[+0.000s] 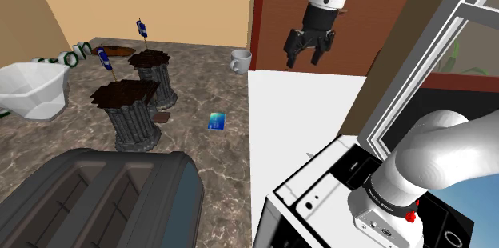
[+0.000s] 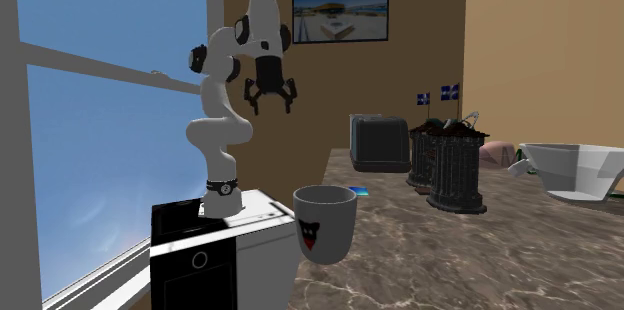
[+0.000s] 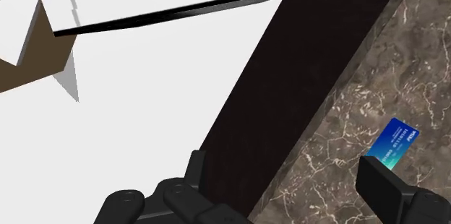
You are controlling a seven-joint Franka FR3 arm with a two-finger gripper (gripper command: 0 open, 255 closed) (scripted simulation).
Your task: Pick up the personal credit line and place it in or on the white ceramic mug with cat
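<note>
Starting at the shoulder view's left, a white bowl (image 1: 32, 90) was found farthest from the jaws, on the marbled counter (image 1: 208, 158). A dark toaster (image 1: 120, 198) was set in front of it, low in that view. Next, two dark fluted stands (image 1: 134, 118) topped with small blue flags (image 1: 141, 28) were seen, well below the jaws and off to their side. The blue card (image 1: 216, 121) was laid flat on the counter, closer to the jaws than the stands were, yet lower and well apart from them. The white mug (image 1: 241, 61) was stood upright near the counter's edge, closest to the jaws in that view and touched by nothing. Last, the gripper (image 1: 309, 50) was held high over a white surface (image 1: 304, 118) beside the counter, its jaws released and spread, with nothing gripped. In the wrist view the card was shown just beyond one fingertip (image 3: 379, 179), outside the gap between the jaws.
</note>
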